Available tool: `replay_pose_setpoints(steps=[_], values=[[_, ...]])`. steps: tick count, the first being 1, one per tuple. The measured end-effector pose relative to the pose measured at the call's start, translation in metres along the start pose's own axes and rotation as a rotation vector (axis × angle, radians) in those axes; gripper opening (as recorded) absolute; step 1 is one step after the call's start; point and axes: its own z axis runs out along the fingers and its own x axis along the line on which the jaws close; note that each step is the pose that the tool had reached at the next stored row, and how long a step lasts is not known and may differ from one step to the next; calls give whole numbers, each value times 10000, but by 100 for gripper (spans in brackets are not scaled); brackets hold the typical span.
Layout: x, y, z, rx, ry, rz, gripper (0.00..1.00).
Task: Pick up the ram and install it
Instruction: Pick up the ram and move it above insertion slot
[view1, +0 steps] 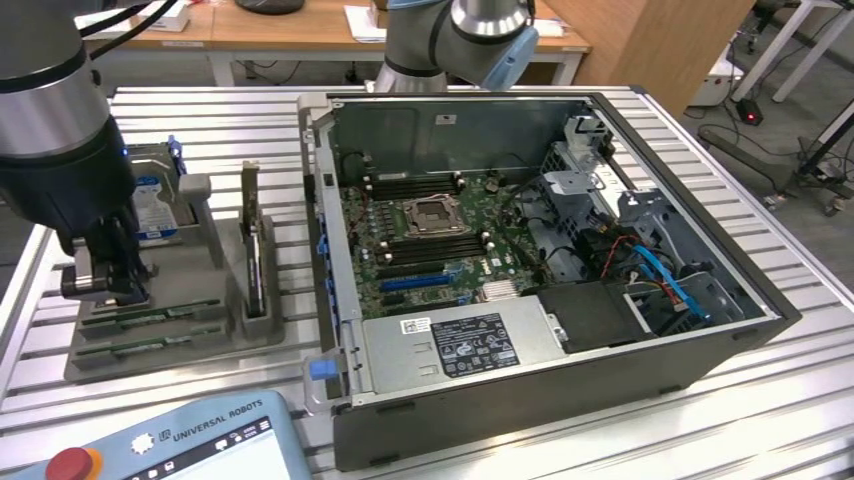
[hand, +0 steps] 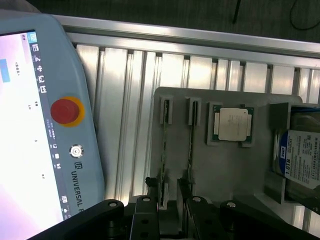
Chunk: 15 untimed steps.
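Note:
Two green ram sticks stand on edge in slots of a grey tray (hand: 225, 170). My gripper (hand: 167, 186) hangs low over the tray's end and straddles one ram stick (hand: 164, 145), a finger on each side with a gap showing, so it is open. The other ram stick (hand: 190, 145) runs just beside one finger (hand: 183, 189). In the exterior view the gripper (view1: 104, 285) sits at the left end of the tray (view1: 174, 350), above the ram sticks (view1: 144, 318). The open computer case (view1: 747, 330) lies to the exterior view's right, with its memory slots (view1: 424, 250) on the motherboard.
A silver processor chip (hand: 232, 124) and a hard drive (hand: 302, 160) also rest in the tray, and a dark expansion card (view1: 250, 240) stands upright in it. A teach pendant (view1: 174, 440) lies near the table's front edge. A second arm's base (view1: 454, 40) stands behind the case.

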Motion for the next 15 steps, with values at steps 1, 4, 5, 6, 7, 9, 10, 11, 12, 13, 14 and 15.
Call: replay_pose_setpoints(steps=[1,4,5,6,7,9,10,11,12,13,14,15], values=[[0,0,11,1,-2,0,29],[0,-2,52,1,-12,-1,29],[0,-3,70,2,-17,-1,29],[1,-3,86,2,-21,-1,29],[1,-3,104,3,-26,-1,29],[1,-4,137,3,-36,-1,29],[1,-5,154,3,-43,-2,29],[1,-5,170,4,-48,-1,29],[1,-6,187,4,-55,-2,29],[1,-7,203,4,-63,-2,29],[2,-7,220,5,-71,-2,29],[1,-8,235,6,-80,-3,29]])
